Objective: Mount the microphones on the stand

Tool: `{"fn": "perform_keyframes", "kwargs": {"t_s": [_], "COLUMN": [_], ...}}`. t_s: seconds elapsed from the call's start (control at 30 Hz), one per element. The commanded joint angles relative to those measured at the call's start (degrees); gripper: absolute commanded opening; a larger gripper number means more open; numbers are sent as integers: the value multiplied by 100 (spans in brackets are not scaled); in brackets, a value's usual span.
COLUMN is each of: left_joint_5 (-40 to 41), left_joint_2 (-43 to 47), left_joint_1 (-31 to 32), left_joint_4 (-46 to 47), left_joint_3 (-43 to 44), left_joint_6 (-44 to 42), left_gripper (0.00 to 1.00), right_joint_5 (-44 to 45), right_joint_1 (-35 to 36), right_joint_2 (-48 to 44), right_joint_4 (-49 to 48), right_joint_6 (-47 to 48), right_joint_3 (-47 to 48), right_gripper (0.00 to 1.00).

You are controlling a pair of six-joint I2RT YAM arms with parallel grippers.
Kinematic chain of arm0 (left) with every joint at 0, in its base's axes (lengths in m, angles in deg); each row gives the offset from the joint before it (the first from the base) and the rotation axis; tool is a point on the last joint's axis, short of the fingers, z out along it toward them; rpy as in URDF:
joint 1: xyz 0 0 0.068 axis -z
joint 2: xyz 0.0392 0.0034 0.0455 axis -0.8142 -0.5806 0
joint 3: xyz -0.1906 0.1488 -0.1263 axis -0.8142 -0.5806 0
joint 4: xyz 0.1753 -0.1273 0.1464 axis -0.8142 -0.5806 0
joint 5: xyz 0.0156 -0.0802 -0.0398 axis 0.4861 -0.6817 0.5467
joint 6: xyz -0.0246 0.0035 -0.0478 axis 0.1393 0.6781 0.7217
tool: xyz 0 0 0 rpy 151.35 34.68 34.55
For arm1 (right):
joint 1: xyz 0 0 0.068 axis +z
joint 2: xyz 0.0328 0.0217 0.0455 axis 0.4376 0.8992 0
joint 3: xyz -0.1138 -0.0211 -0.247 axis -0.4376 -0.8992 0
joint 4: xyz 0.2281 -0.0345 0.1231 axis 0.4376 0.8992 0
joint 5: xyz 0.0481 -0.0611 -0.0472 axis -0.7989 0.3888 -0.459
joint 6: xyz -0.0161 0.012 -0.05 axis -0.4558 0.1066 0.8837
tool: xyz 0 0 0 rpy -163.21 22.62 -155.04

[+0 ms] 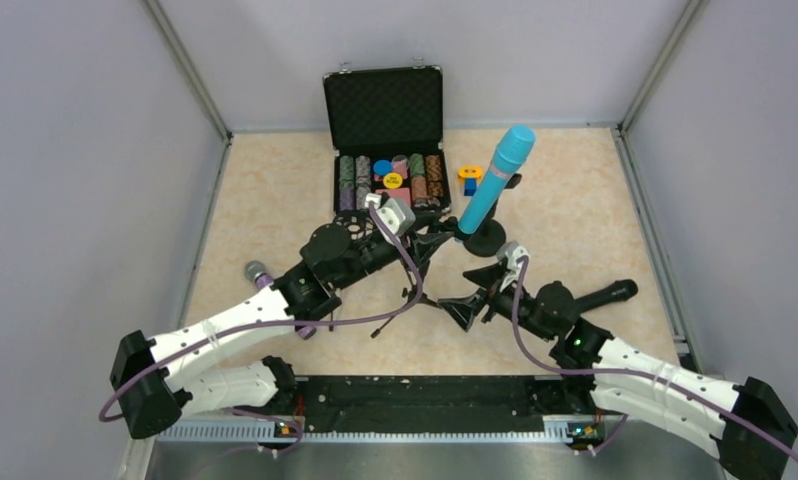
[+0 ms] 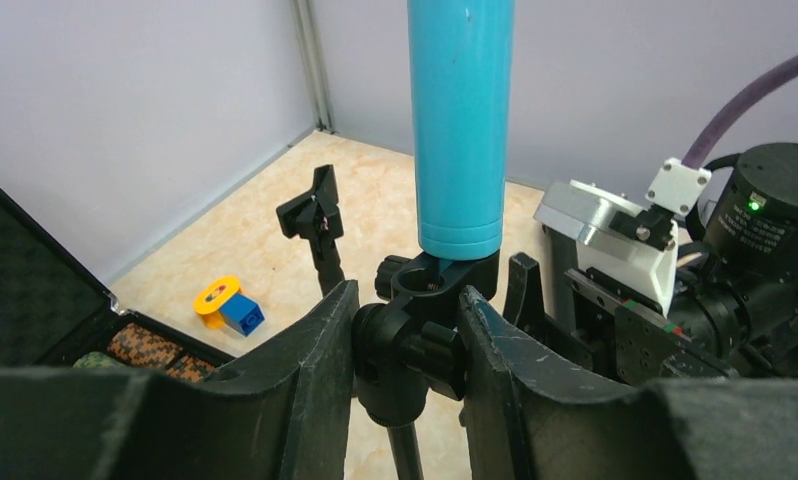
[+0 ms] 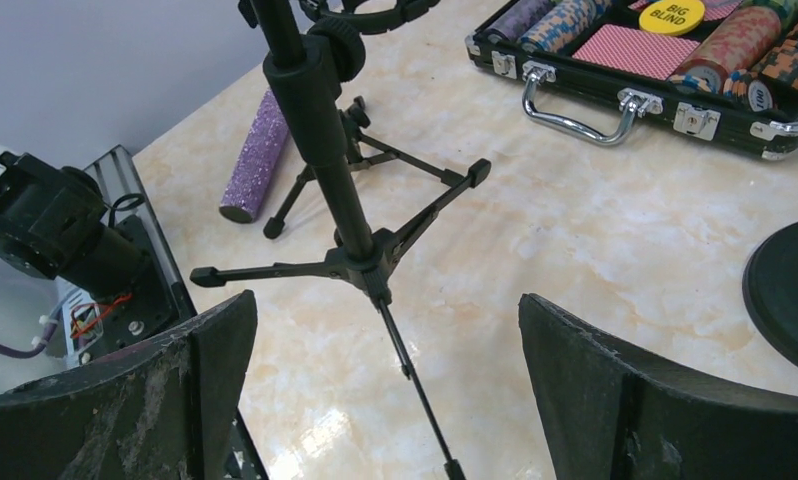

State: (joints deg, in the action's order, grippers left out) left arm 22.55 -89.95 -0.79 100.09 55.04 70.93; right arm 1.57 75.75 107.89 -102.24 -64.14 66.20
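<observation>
One cyan microphone [image 2: 461, 120] sits in the stand clip [image 2: 430, 285]; left pincer [image 2: 407, 340] clenched on that clip; right pincer [image 3: 387, 310] released near the tripod [image 3: 360, 262]; a sloppy let-go or bump could topple it.

Bright even light, soft shadows (near fingers [image 3: 165, 400] blurred).

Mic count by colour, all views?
Cyan microphone: 1
Purple glitter microphone: 1
Black microphone: 1
Total: 3
</observation>
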Motion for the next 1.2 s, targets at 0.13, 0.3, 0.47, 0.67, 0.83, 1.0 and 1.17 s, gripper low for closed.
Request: {"fn": "perform_keyframes", "kwargs": {"t_s": [0.13,0.3,0.47,0.67,0.83,1.0,1.17], "left_joint_5": [458,464,280,184,-221,-751,-968], "left_joint_2": [-227,-566,-903,-1220,-1641,-2101,-2402], "left_joint_1": [-18,-68,-175,-419,-568,-713,-852], "left_joint_4": [1932,2619,3262,3696,4261,4615,4928], "left_joint_3": [-221,-305,-332,-301,-267,-113,-29], "left_joint_6": [47,82,136,140,137,125,344], "left_gripper": [0,0,0,0,0,0,0], "right_joint_5": [-25,-36,2,100,225,353,383], "right_joint_1": [-49,-49,-49,-48,-49,-49,-49], "right_joint_2": [79,-66,-334,-660,-870,-1038,-1162], "right_joint_4": [-70,95,349,639,811,961,1060], "right_joint_6": [37,11,-30,-9,-9,23,21], "right_joint_3": [-12,68,129,142,128,116,137], "right_gripper": [99,99,99,99,99,99,99]}}
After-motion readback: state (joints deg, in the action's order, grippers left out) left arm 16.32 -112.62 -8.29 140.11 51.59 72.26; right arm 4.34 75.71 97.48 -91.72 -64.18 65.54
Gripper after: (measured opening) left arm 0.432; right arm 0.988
